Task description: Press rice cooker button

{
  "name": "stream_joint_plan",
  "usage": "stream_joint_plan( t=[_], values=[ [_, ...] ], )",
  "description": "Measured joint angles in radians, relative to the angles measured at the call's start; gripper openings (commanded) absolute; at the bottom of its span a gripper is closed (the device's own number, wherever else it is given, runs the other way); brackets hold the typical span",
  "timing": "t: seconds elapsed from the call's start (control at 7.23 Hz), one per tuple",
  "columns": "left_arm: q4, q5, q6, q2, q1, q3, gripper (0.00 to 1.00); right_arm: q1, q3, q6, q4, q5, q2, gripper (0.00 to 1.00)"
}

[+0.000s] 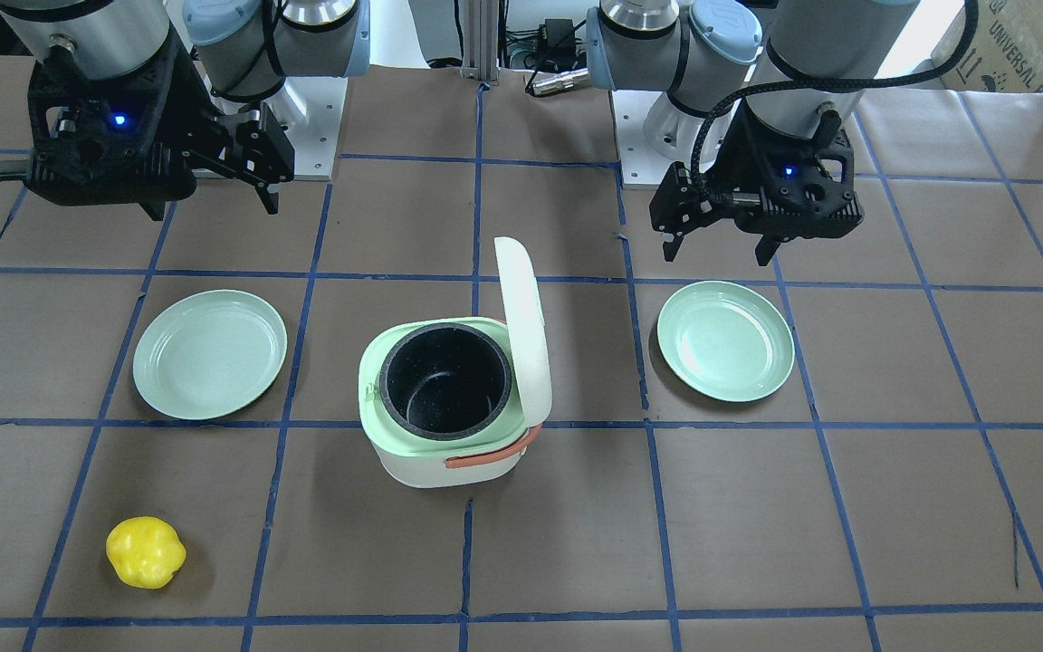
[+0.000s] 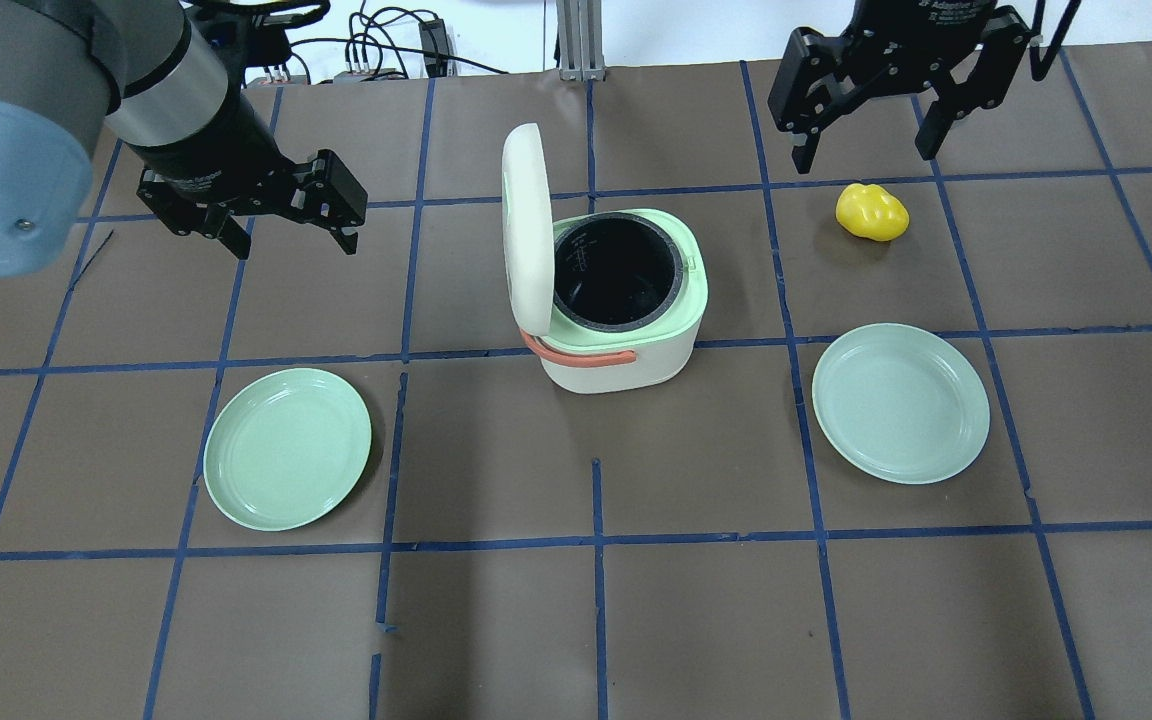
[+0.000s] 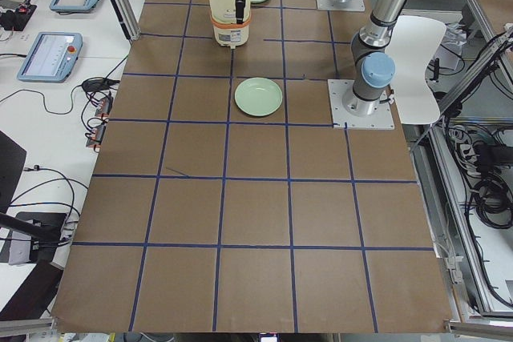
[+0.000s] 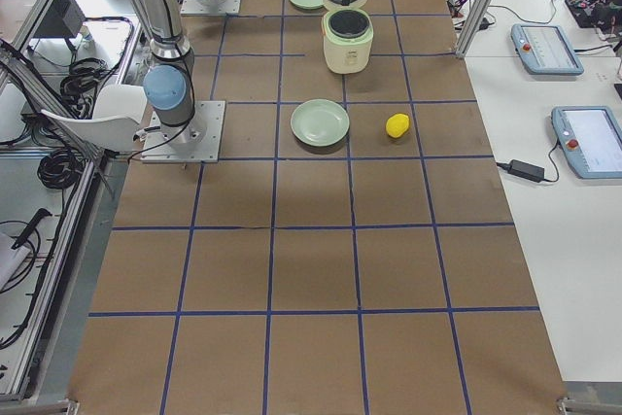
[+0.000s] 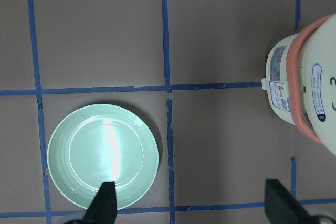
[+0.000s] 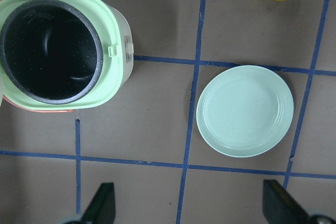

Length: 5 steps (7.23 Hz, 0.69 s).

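Observation:
The white rice cooker (image 2: 626, 365) stands mid-table with its lid (image 2: 526, 230) upright and open. Its black inner pot (image 2: 616, 285), pale green rim and orange-red handle band (image 2: 586, 355) all show. It also shows in the front view (image 1: 440, 462), the right wrist view (image 6: 118, 24) and the left wrist view (image 5: 294, 93). A small tab (image 6: 111, 51) sits on the rim; I cannot make out a button. My left gripper (image 2: 293, 245) is open and empty, up and to the cooker's left. My right gripper (image 2: 862, 155) is open and empty, far right of it.
Two pale green plates lie on either side of the cooker, one on the left (image 2: 288, 448) and one on the right (image 2: 901, 403). A yellow pepper-like toy (image 2: 872, 212) lies below my right gripper. Blue tape lines grid the brown table.

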Motion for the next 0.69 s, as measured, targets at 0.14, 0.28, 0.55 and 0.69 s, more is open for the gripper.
stream_joint_plan(
  t=[0.14, 0.28, 0.55, 0.69],
  values=[
    [0.000, 0.000, 0.000, 0.000, 0.000, 0.000, 1.00, -0.007, 0.055, -0.006, -0.012, 0.001, -0.034, 1.00],
    [0.000, 0.000, 0.000, 0.000, 0.000, 0.000, 1.00, -0.013, 0.123, -0.009, -0.045, 0.001, -0.074, 1.00],
    [0.000, 0.000, 0.000, 0.000, 0.000, 0.000, 1.00, -0.045, 0.222, -0.020, -0.110, 0.002, -0.121, 1.00],
    [0.000, 0.000, 0.000, 0.000, 0.000, 0.000, 1.00, -0.064, 0.231, -0.023, -0.119, 0.004, -0.125, 1.00]
  ],
)
